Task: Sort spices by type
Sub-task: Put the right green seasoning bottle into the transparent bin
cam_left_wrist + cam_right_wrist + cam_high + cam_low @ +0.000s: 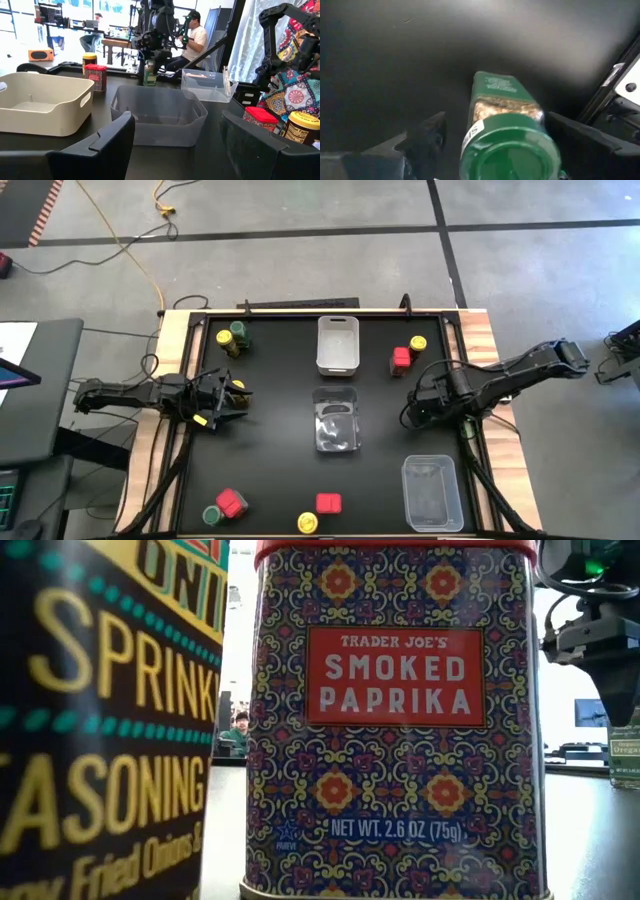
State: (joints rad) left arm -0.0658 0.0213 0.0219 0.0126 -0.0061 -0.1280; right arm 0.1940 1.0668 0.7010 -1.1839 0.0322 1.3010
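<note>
My right gripper [495, 135] is open and points down over a green-lidded jar [507, 145] that stands upright on the black table at the right. One finger is on each side of the jar, with a gap to it. The jar also shows in the left wrist view [150, 73]. My left gripper [175, 140] is open and empty, well above the table's left side [228, 398], pointing toward the bins. Other spices stand in small groups: yellow and green jars [232, 337], a red tin and a yellow jar [405, 355], a green jar and red tin [224, 508], and a red tin and yellow jar [320, 512].
A white bin [338, 345] stands at the far middle, a clear bin [336, 420] at the centre and another clear bin [432, 492] at the near right. A paprika tin [390, 720] and a seasoning jar [100, 720] fill the low view. People sit beyond the table [192, 37].
</note>
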